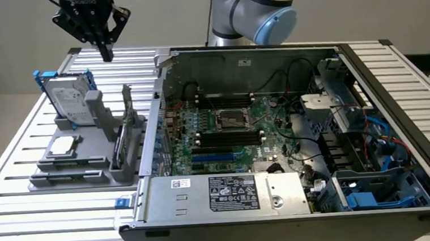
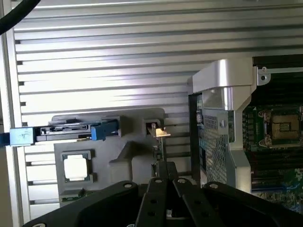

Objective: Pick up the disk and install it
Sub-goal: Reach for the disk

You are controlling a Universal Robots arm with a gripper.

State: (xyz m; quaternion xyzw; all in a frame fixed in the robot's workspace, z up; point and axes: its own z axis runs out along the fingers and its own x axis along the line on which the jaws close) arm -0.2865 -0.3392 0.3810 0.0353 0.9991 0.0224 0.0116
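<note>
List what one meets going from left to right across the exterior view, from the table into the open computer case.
the disk, standing upright → thin upright card → CPU socket → pale block → blue cables

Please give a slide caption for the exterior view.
Empty, shut gripper hovers near the upright disk in its gray holder, beside the open computer case.

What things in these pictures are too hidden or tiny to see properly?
- Exterior view: print on the disk is too small to read; the gray holder covers its lower part.
- Wrist view: the disk shows edge-on, face hidden.
- Exterior view: the arm is cut off by the top edge.
</note>
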